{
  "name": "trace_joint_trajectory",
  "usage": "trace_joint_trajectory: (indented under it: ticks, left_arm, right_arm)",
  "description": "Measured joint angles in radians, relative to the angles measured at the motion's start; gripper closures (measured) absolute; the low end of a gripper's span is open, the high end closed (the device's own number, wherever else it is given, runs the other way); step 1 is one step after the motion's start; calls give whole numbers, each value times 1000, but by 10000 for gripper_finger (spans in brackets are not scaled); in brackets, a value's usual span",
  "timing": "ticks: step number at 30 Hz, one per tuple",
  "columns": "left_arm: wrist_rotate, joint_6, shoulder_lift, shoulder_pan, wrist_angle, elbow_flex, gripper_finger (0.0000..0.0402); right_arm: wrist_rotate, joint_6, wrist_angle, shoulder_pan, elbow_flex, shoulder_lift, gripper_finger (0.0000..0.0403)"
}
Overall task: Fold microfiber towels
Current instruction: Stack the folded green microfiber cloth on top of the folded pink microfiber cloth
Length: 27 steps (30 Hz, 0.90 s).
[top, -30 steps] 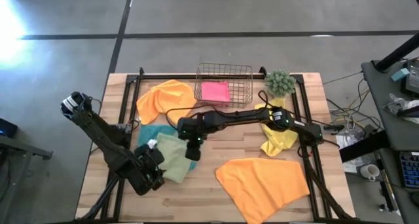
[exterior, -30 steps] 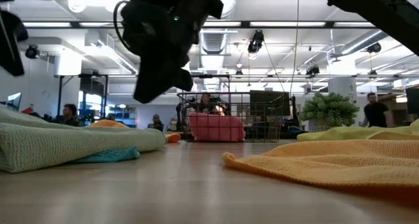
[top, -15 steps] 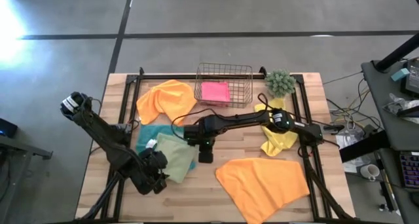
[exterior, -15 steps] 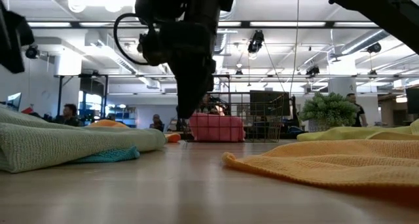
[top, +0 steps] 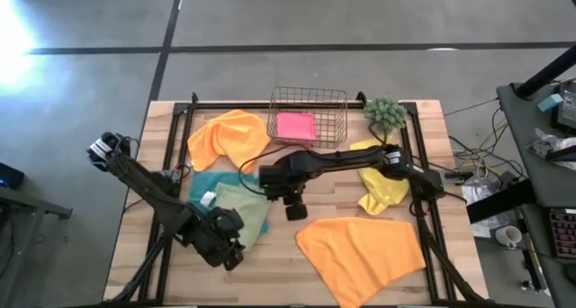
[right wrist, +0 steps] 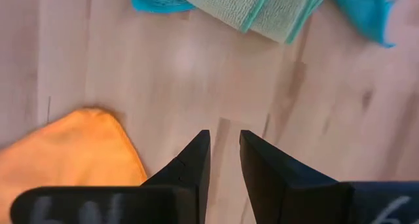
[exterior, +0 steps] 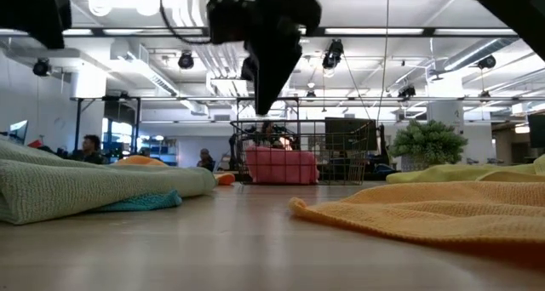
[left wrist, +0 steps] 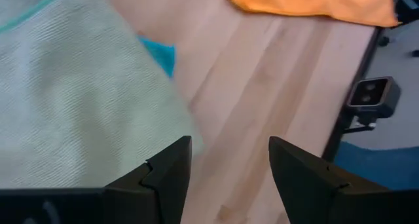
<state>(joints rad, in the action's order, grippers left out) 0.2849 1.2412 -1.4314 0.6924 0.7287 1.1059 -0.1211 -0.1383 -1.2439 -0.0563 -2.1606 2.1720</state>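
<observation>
Right claw (top: 295, 211) empty, fingers narrowly parted, above bare surface (top: 288, 254); orange towel (top: 364, 249) just beside. Left claw (top: 236, 254) released, over sage towel (top: 245, 213).

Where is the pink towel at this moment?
In the high view, the pink towel lies inside the wire basket at the table's far edge.
</observation>
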Motion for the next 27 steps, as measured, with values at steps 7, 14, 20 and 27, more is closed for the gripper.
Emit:
trace_joint_trajectory:
  ticks: [7, 14, 20, 27]
  left_arm:
    - [-41, 9, -101, -26, 224, 171, 213]
    - [-49, 37, -216, -50, 310, 299, 213]
    - [-83, 108, -346, -59, 320, 364, 213]
    - [-178, 269, -465, -64, 364, 430, 213]
  right_arm:
    - [3, -84, 121, 3, 192, -155, 328]
    - [2, -179, 469, 2, 486, -327, 328]
    - [2, -215, 569, 2, 611, -370, 328]
    - [1, -358, 573, 2, 634, -336, 328]
